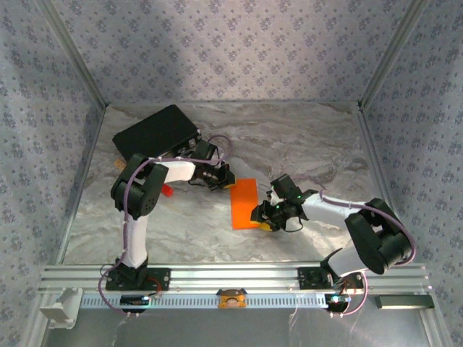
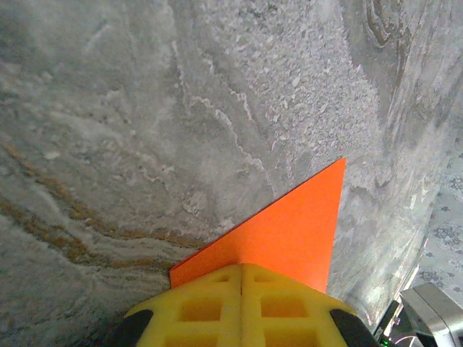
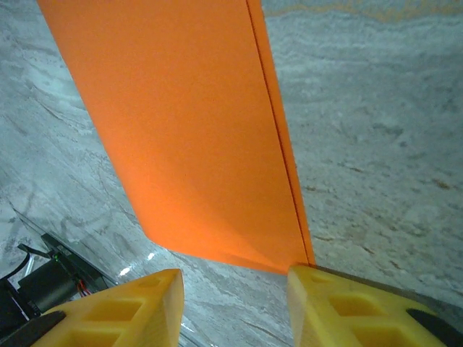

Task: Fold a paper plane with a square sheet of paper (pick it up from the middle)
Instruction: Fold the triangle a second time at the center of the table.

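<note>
Two corners suit this floppy paper [image 1: 244, 204]: my left gripper [image 2: 241, 269] presses down the far one, my right gripper [image 3: 235, 278] sits open by the near one.

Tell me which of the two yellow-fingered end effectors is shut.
The left end effector: its yellow fingers meet with no gap, at the edge of the orange paper sheet. The right end effector has its fingers apart.

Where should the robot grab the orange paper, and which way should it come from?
Probably the near right corner. The orange paper lies folded and flat on the table, so only an edge gives the fingers something to pinch. The right gripper is open at that corner, and coming in low from the right looks best.
</note>
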Action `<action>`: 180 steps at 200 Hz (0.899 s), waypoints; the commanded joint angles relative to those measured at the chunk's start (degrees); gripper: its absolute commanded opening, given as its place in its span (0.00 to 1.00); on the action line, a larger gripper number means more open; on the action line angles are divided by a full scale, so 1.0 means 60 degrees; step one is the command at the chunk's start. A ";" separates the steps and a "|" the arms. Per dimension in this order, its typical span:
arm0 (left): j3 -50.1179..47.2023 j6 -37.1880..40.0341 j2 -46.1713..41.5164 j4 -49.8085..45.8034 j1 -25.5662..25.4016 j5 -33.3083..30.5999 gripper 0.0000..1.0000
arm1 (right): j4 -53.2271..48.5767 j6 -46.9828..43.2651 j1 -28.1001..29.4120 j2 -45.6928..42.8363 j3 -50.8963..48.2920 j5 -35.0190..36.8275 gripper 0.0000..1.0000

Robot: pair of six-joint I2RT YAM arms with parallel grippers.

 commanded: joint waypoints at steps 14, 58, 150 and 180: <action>-0.0337 -0.0033 0.0158 -0.0596 -0.0070 -0.0376 0.02 | -0.0061 0.0091 0.0084 0.0216 0.0144 0.0178 0.45; -0.0342 -0.0047 0.0158 -0.0564 -0.0076 -0.0369 0.02 | 0.0051 -0.0010 0.0080 0.0339 0.0244 0.0185 0.46; -0.0335 -0.0051 0.0189 -0.0565 -0.0105 -0.0360 0.02 | 0.0171 -0.0145 0.0203 0.0176 0.0752 0.0255 0.47; -0.0336 -0.0084 0.0211 -0.0505 -0.0135 -0.0332 0.02 | 0.0739 -0.0307 0.0145 0.0185 0.0782 0.0050 0.47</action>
